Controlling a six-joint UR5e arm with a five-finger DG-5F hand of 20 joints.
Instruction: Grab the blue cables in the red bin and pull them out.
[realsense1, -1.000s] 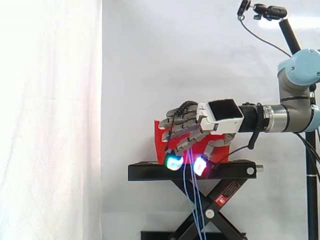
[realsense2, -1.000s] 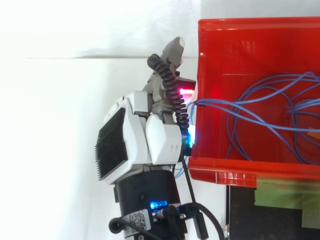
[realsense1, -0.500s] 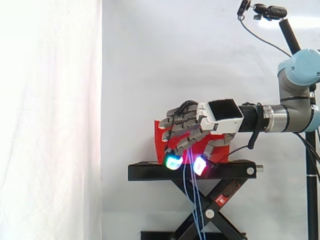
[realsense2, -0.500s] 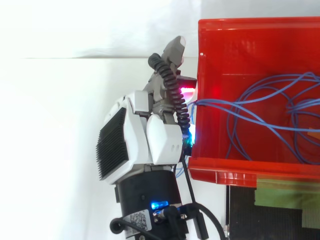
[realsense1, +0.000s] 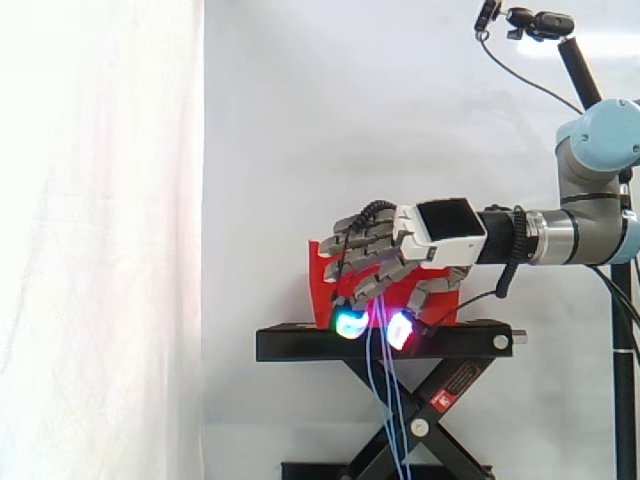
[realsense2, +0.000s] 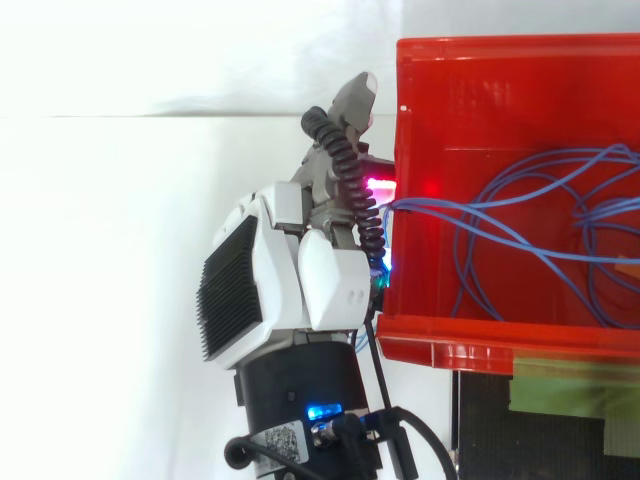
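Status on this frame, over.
Hand outside red bin, fingers open around blue cables. Strands over bin wall, rest coiled inside. Nothing blocking.

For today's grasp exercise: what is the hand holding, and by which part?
Nothing yet; the cables are between the hand's open fingers just outside the bin, ends hanging below.

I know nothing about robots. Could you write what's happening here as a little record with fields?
robot hand: fingers open around the blue cables, just outside the red bin wall
blue cables: some coiled in the red bin, some running over its wall and hanging below the robot hand
red bin: on a black stand
backdrop: white curtain
task state: cables not yet out
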